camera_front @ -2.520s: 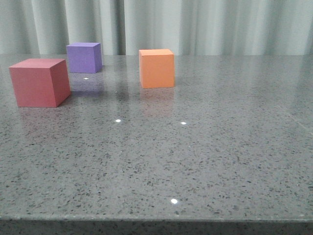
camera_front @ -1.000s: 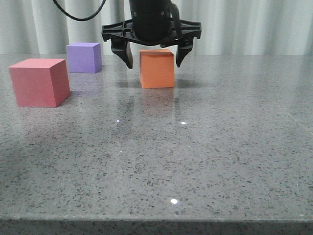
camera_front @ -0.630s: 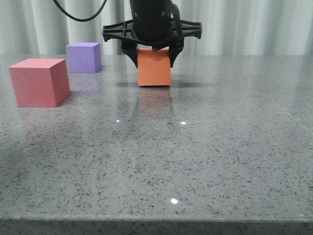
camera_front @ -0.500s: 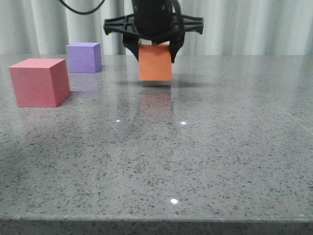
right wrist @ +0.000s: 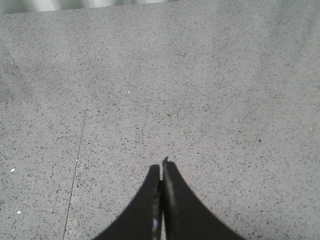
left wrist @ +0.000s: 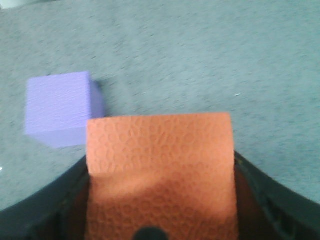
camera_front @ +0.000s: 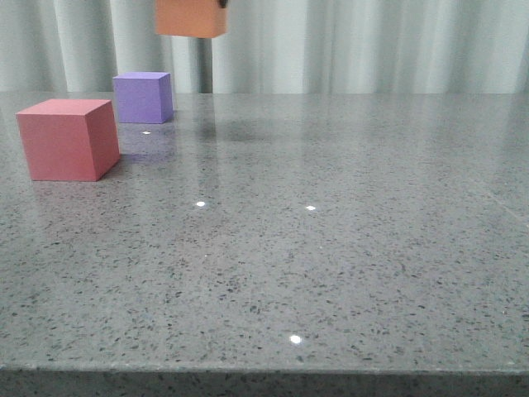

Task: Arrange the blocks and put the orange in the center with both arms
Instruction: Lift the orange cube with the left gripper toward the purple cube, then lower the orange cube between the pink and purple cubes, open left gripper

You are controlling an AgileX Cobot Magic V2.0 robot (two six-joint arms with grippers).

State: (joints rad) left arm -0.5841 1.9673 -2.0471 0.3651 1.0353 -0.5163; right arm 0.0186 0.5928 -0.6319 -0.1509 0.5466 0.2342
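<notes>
At mid-left of the front frame sat the pinkish-red cube (camera_front: 68,138), the purple cube (camera_front: 143,97) behind it. At the top edge, above and right of them, the left gripper (left wrist: 150,232) pinched the orange cube (camera_front: 191,17); the right gripper (right wrist: 161,172) was pressed together, empty.

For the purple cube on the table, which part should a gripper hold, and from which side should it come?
Probably from above, closing on two opposite vertical faces of the purple cube. It sits flat and upright on the table, its top is free, and the pinkish-red cube stands apart from it, so the fingers likely have room.
</notes>
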